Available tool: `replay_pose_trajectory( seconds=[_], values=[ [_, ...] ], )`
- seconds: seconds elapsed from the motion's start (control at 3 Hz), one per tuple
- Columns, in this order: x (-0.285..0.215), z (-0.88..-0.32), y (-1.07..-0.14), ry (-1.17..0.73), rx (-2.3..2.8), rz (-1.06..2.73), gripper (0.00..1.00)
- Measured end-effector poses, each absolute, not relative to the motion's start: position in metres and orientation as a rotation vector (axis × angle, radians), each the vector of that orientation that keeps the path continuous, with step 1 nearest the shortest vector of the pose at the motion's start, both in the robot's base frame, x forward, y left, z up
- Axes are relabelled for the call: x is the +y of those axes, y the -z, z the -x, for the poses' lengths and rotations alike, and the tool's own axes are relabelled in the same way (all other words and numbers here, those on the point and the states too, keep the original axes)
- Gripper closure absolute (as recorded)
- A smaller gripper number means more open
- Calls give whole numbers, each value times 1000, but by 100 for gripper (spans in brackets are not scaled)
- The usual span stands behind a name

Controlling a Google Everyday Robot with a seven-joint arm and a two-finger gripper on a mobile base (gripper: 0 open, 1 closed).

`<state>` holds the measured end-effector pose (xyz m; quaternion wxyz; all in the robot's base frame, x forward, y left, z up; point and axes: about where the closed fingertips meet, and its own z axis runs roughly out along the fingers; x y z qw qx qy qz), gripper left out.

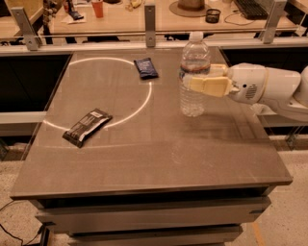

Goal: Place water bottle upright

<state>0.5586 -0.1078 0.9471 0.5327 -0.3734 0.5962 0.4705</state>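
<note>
The table [159, 158] has a grey-brown top, and under its front edge are pale shelf-like tiers. A dark cable [12, 230] lies on the floor at the lower left.

On the left part of the top lies a dark snack bar [87, 127], flat and set at a slant. Its wrapper carries pale print that cannot be read. A thin bright ring [144, 98] curves across the tabletop, and the near part of it is crossed by the bar.

To the right of the ring, the water bottle [192, 98] is held upright with its base just above the table and its white cap on top. It is clear and ribbed, with a dark reddish label band around the shoulder. No writing on the band can be read, and how much the bottle holds cannot be told.

The gripper [199, 79] reaches in from the right on a white arm [269, 89]. Its cream fingers [211, 86] are closed around the bottle's middle, one on the near side and one behind.

Farther back, on the line of the ring, lies a small dark blue snack packet [146, 67], well apart from the bottle. Its print is also unreadable.

Beyond the table is a wooden bench [120, 21]. On it stand an orange-red cup [98, 8], a hat [191, 6], a small black mesh pot [212, 15] and a keyboard [250, 7].
</note>
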Motion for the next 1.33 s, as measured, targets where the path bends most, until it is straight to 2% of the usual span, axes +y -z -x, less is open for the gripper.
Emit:
replay_pose_trajectory(
  seconds=[1.33],
  values=[
    [-86, -549, -913, -1103, 1297, 954, 100]
  ],
)
